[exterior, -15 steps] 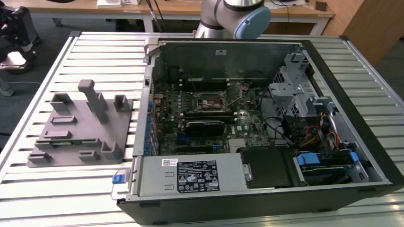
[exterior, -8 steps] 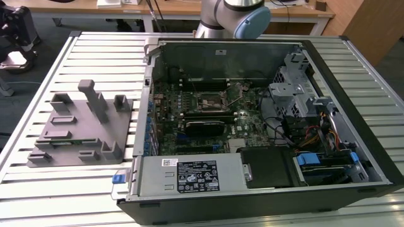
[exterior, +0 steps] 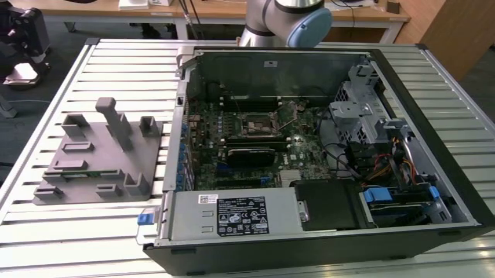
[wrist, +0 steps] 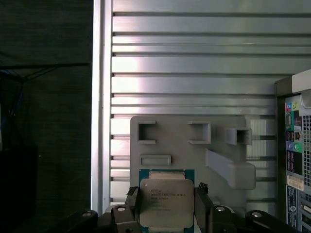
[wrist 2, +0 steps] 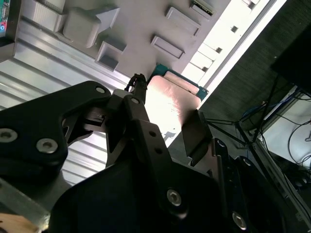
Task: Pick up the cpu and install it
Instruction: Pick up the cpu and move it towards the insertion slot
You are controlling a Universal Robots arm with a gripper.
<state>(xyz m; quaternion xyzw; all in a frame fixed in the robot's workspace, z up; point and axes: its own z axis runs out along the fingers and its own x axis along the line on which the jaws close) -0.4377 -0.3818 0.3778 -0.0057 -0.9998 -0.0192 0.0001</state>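
The cpu (wrist: 165,201) is a flat square chip with a pale silvery top and a teal-green edge. My gripper (wrist: 166,194) is shut on it, one black finger (wrist: 132,204) against each side. The chip hangs high over the grey plastic fixture (wrist: 194,145) on the slatted table. In the second wrist view the cpu (wrist 2: 172,99) shows brightly lit between the fingers (wrist 2: 138,104) of the gripper (wrist 2: 167,114), with the fixture (wrist 2: 141,29) far behind it. In the exterior view the motherboard's cpu socket (exterior: 259,123) lies inside the open computer case (exterior: 433,116).
The grey fixture (exterior: 97,156) with its upright blocks stands on the slatted aluminium table (exterior: 116,63) at the exterior view's left of the case. The arm's base joint (exterior: 286,20) stands behind the case. Drive cages and cables (exterior: 371,133) fill the case's right side.
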